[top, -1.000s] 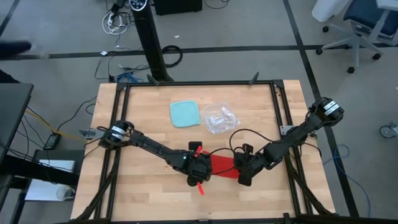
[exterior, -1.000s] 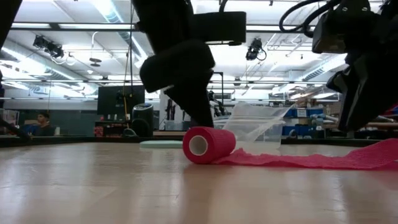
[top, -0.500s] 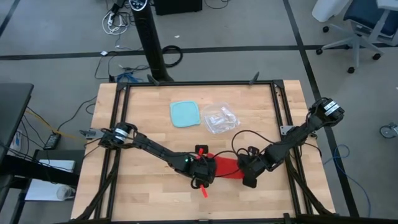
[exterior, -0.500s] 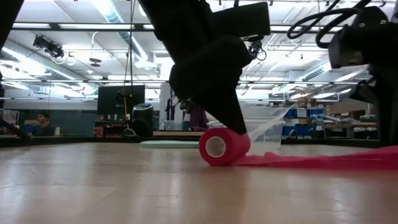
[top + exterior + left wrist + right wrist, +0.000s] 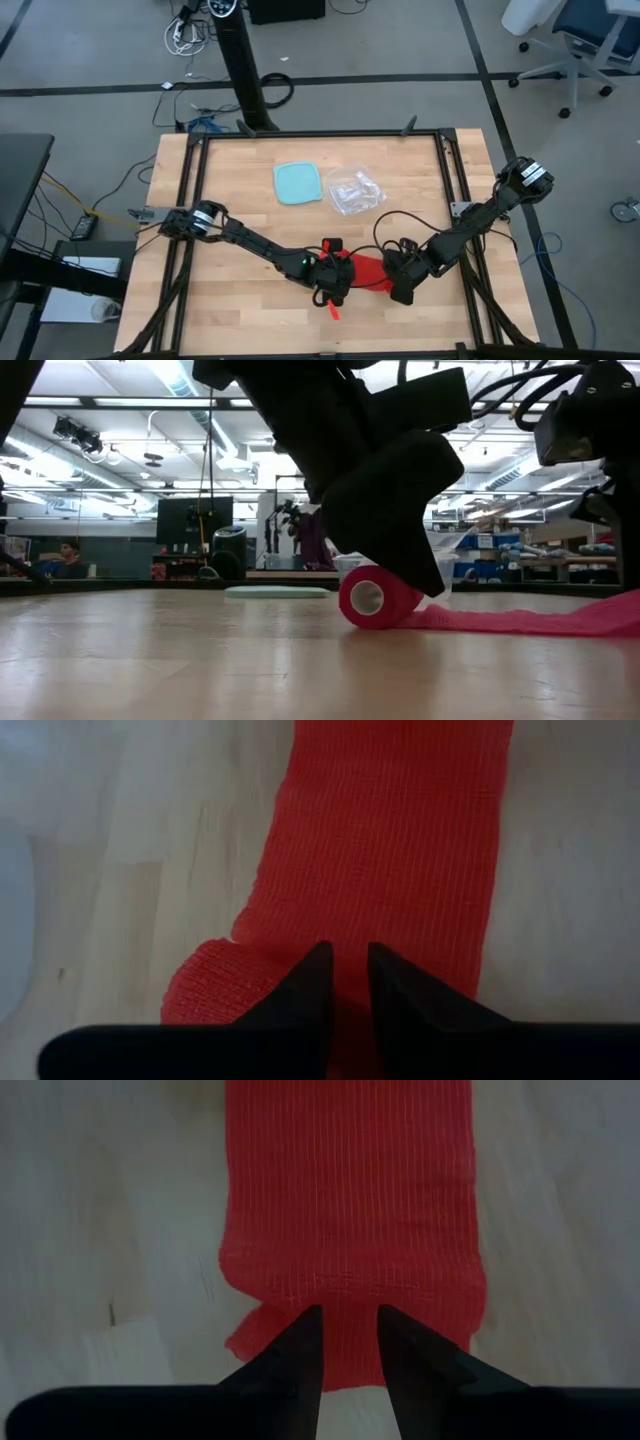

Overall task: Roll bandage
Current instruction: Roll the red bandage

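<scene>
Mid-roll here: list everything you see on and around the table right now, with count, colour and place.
bandage: one, bright red, near middle of the table, partly rolled, flat tail running toward the right arm
container: one, light blue, square, far middle of the table
plastic bag: one, clear, crinkled, just right of the container
table: one, light wood with black frame
office chair: one, blue and white, on the floor at far right
left gripper: one, dark, fingers narrowly parted, tips down on the roll
right gripper: one, dark, fingers narrowly parted, tips at the tail's end
</scene>
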{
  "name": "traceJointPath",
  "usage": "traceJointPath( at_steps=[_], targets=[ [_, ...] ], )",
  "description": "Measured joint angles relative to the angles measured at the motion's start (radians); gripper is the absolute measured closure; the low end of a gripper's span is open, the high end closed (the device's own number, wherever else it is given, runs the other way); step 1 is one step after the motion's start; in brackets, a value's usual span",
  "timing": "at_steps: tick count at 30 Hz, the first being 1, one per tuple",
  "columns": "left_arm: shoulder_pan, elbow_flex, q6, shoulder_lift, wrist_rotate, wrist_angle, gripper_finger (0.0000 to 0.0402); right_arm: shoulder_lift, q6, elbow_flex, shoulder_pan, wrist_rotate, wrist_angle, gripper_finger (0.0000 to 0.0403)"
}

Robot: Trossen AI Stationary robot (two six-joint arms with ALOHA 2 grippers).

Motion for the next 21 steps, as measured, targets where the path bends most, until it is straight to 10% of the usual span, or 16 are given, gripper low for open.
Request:
traceJointPath(
  at_steps=[21],
  targets=[
    [-0.013, 0.261, 0.057, 0.006, -0.013, -0.339, 0.033, 0.0, -0.043, 0.001, 0.004, 0.054, 0.023, 0.0304]
  ],
)
